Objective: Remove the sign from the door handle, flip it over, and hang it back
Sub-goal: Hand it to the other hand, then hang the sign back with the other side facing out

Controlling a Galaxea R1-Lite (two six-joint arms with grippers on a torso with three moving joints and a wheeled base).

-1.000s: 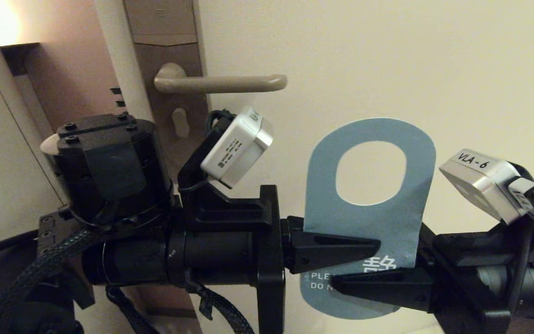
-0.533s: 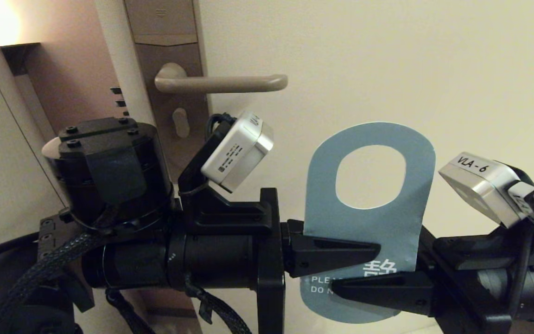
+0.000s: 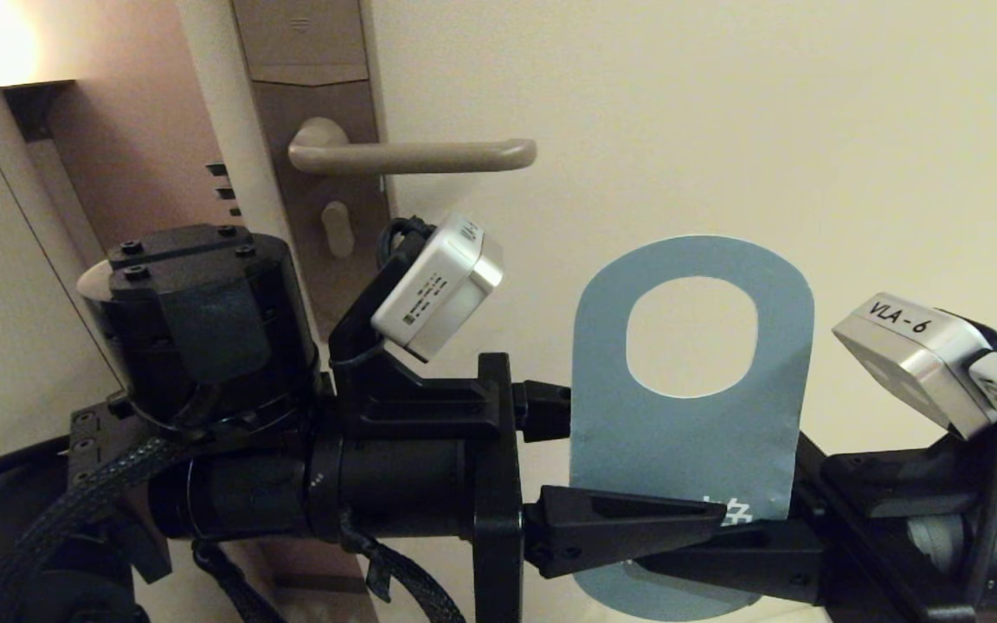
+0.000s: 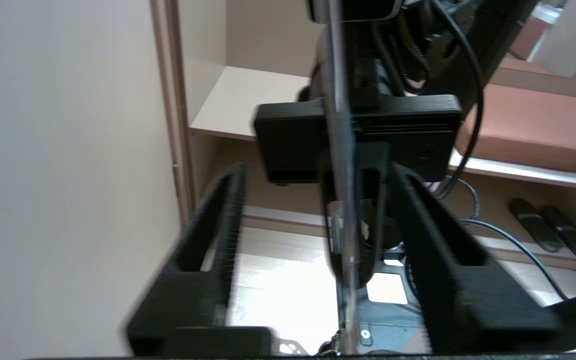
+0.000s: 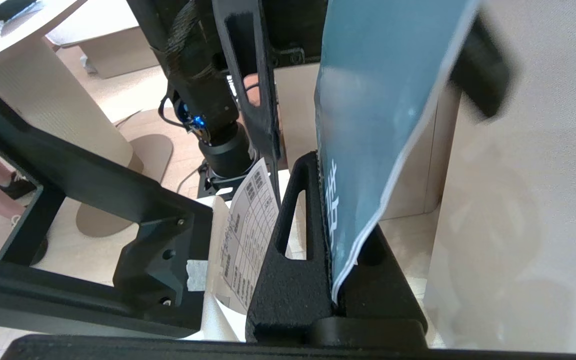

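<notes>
- Sign (image 3: 689, 433) is off the door handle (image 3: 412, 156) — centre-right of frame, blue face toward the camera
- Right gripper (image 5: 340, 270) is clamped on its lower edge; left gripper (image 4: 338, 300) gapes, holding nothing
- Left — flipping and rehanging

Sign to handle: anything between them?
Nothing; in the head view only bare door separates the sign, held low in the right claw, from the handle.
</notes>
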